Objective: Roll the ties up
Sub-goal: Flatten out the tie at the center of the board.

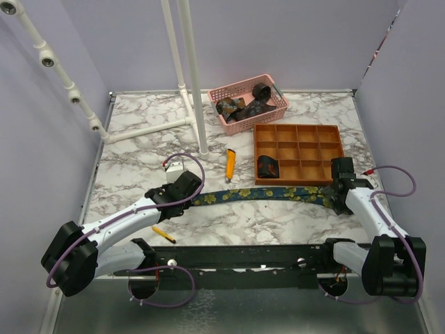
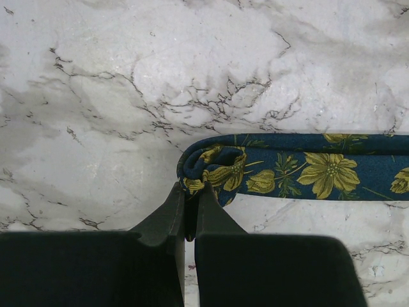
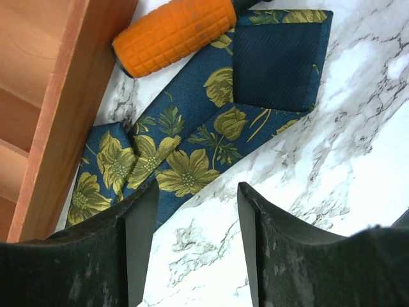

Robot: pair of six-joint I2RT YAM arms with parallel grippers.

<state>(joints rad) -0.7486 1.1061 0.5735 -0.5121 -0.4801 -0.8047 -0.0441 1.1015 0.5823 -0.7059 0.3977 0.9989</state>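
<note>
Between the clenched fingers of the left gripper (image 2: pixel 190 198) sits the folded narrow end of the navy floral tie (image 2: pixel 294 169), pinched at its fold. The rest runs flat over the marble table (image 2: pixel 96 96), away to their right. Its wide end lies just ahead of the right gripper (image 3: pixel 198 192), whose fingers stand released and apart, grasping nothing, one tip overlapping the cloth's edge. That end is turned back, showing plain dark lining. Beyond those fingers an orange ribbed handle (image 3: pixel 172 32) rests on the tie, beside the wooden tray (image 3: pixel 57 115). A coiled tie (image 1: pixel 268 165) sits in one tray compartment, and other ties (image 1: pixel 243 108) lie in the pink basket (image 1: pixel 281 104).
</note>
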